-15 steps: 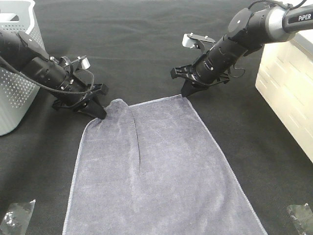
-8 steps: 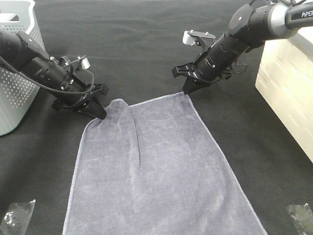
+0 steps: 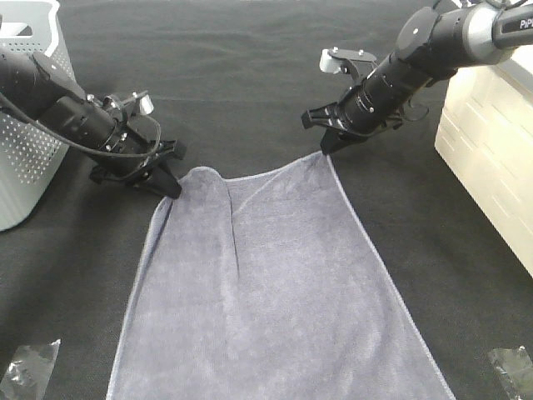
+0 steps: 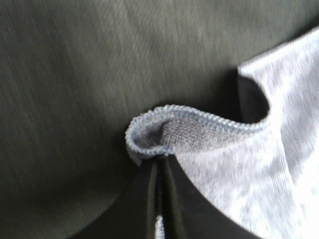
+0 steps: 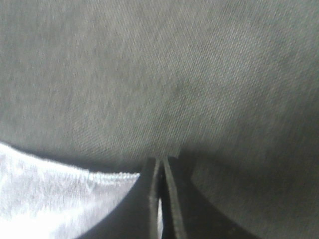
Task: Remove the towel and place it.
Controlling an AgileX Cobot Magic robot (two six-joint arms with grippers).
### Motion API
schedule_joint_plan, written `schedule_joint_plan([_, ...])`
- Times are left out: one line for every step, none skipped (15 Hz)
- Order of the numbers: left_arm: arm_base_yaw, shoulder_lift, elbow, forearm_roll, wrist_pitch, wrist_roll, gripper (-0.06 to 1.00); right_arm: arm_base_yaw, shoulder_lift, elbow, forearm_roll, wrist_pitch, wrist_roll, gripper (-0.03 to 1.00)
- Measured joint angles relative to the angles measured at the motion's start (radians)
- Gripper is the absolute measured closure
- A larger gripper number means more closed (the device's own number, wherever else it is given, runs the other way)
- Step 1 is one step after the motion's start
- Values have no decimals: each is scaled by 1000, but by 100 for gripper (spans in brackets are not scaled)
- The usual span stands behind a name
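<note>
Black cloth covers the tabletop [image 3: 250, 75], and the towel [image 3: 275, 292] lies spread from its middle toward the near edge. The left claw [image 3: 172, 190] and right claw [image 3: 326, 152] each pinch a far corner. Both grips look thin, so uneven pulling could slip a hem free.

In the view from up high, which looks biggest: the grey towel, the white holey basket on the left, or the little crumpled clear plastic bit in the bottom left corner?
1. The towel, by far the largest.
2. The white basket, though it is cut off by the edge, so its full size is unsure.
3. The crumpled plastic piece, smallest, also partly cut off.
</note>
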Motion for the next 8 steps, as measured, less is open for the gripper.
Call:
schedule_joint_plan([0,-11,-32,6,-7,5,94,0,0,-41,0,-1,0,95])
schedule_joint_plan([0,-14,-53,6,-7,7,94,0,0,-64,-1,0,0,95])
schedule_joint_plan([0,-16,-71,6,-7,8,94,0,0,-81,-8,0,0,95])
schedule_joint_plan([0,-18,-90,7,-6,16,94,0,0,-98,-17,0,0,95])
schedule_joint_plan([0,-18,-112,10,-2,21,94,0,0,-114,-38,-1,2,95])
schedule_joint_plan([0,-18,-123,13,-1,23,94,0,0,-123,-53,-2,10,95])
schedule_joint_plan([0,-21,-151,26,4,23,94,0,0,-142,-87,-7,26,95])
schedule_joint_plan([0,-21,-177,40,6,24,94,0,0,-164,-130,-11,51,95])
